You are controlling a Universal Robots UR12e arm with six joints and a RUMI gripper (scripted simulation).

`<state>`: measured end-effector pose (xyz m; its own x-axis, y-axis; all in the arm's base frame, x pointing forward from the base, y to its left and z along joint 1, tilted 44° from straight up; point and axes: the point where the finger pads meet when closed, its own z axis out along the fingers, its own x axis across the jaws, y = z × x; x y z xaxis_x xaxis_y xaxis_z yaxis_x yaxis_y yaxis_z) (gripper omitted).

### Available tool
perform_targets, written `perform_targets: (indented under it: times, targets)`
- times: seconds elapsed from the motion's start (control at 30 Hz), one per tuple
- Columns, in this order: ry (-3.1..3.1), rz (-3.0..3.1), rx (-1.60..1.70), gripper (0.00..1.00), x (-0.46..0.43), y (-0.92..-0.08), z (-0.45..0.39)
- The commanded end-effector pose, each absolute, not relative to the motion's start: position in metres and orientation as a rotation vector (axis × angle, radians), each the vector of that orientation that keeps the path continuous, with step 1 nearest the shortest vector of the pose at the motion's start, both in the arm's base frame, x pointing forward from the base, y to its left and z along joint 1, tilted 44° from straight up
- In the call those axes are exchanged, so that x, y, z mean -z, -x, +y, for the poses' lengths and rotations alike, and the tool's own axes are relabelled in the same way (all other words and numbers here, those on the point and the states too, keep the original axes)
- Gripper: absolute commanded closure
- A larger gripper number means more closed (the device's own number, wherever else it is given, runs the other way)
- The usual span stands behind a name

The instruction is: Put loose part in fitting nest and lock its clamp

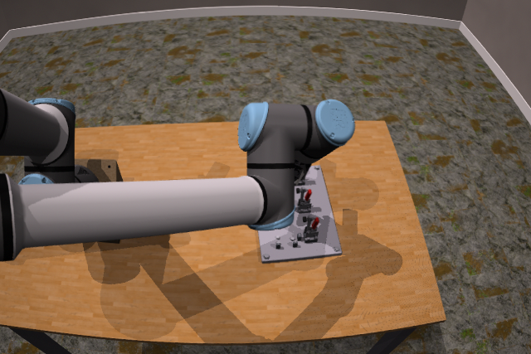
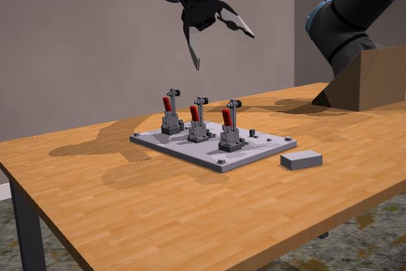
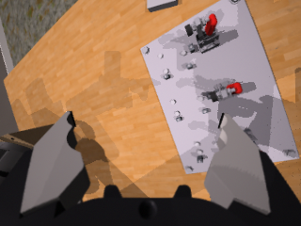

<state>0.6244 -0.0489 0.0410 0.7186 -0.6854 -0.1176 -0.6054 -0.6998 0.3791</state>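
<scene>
Jaws [image 2: 226,52] spread wide, holding nothing, likely for survey; grey rectangular block [image 2: 301,159] [image 3: 162,5] near tabletop's [image 1: 206,320] [image 2: 130,209] [image 3: 113,94] long edge, awaiting pickup.

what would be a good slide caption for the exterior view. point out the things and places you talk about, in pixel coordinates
Open gripper [image 2: 226,52] [image 3: 148,113] above three upright clamps, loose part [image 2: 301,159] [image 3: 162,5] beside the fixture

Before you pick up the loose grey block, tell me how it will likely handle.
The block looks stiff, with flat faces and crisp edges. Lying flat and low, it would probably slide rather than tip or roll.

Workshop-like room, wooden worktable [image 1: 206,307] [image 2: 163,215] [image 3: 127,127], bolted fixture plate [image 1: 274,254] [image 2: 183,148]; three red-handled toggle clamps
</scene>
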Motion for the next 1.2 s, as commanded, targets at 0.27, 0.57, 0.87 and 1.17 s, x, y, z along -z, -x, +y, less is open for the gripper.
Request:
perform_targets:
  times: [0.27, 0.57, 0.87, 1.17]
  targets:
    - [-2.324, -1.297, 0.126, 0.0, -0.056, -0.627, -0.079]
    - [-2.129, -1.473, -0.054, 0.0, -0.071, -0.629, -0.099]
    - [-1.96, -1.61, -0.216, 0.0, -0.087, -0.631, -0.114]
    - [-1.766, -1.753, -0.405, 0.0, -0.109, -0.632, -0.13]
